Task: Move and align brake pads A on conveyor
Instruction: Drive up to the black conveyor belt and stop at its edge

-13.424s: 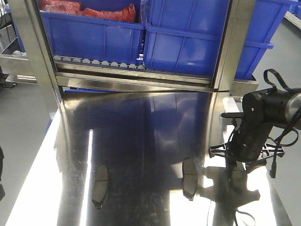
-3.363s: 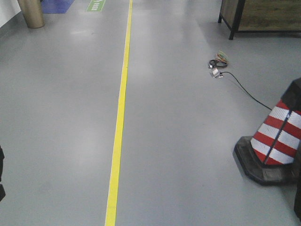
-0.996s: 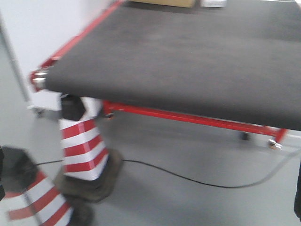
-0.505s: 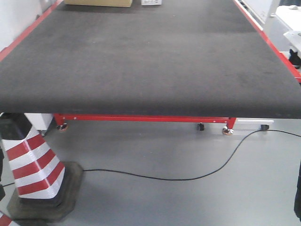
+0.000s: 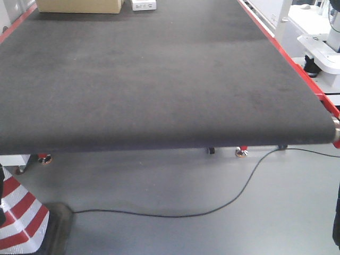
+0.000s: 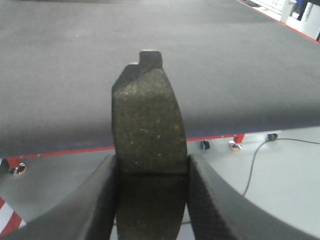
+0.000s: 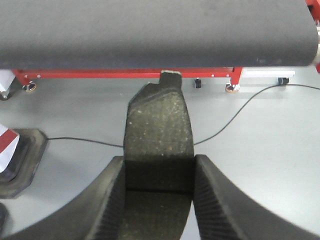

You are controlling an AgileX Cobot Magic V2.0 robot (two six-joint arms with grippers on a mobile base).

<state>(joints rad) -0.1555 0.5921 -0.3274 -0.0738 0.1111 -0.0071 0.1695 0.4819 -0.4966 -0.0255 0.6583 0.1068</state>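
Charcoal felt-like belting forms the wide, rough conveyor (image 5: pixel 159 79), which has a red stripe along each long edge and rests on a red steel frame (image 7: pixel 125 73).

Left pincer (image 6: pixel 150 167): the two black ribbed fingers (image 6: pixel 95 205) are closed onto a flat, dark grey, curved brake pad (image 6: pixel 147 120), one finger against each long edge of its lower half. The pad stands upright with its notched tab uppermost and its speckled friction face towards the wrist camera. It is held in the air at the near end of the conveyor and does not touch the belt.

Right pincer (image 7: pixel 159 167): the fingers (image 7: pixel 215 200) are likewise closed onto a second brake pad (image 7: pixel 159 125) of the same flat, dark grey, curved form. This pad is upright, tab uppermost, and held over the grey floor (image 5: pixel 186 234), short of the conveyor's rounded near end.

Other items, located from the conveyor:
- Far end, on the belt: a brown cardboard box (image 5: pixel 79 5) and a small white box (image 5: pixel 143 5), side by side.
- Below the near end: a thin black cable (image 5: pixel 212 210) lying in a loop on the floor.
- Below the near left corner: a red-and-white striped traffic cone (image 5: pixel 16 218) on a black base.
- Beyond the right edge: white equipment (image 5: pixel 319 48), details not discernible.
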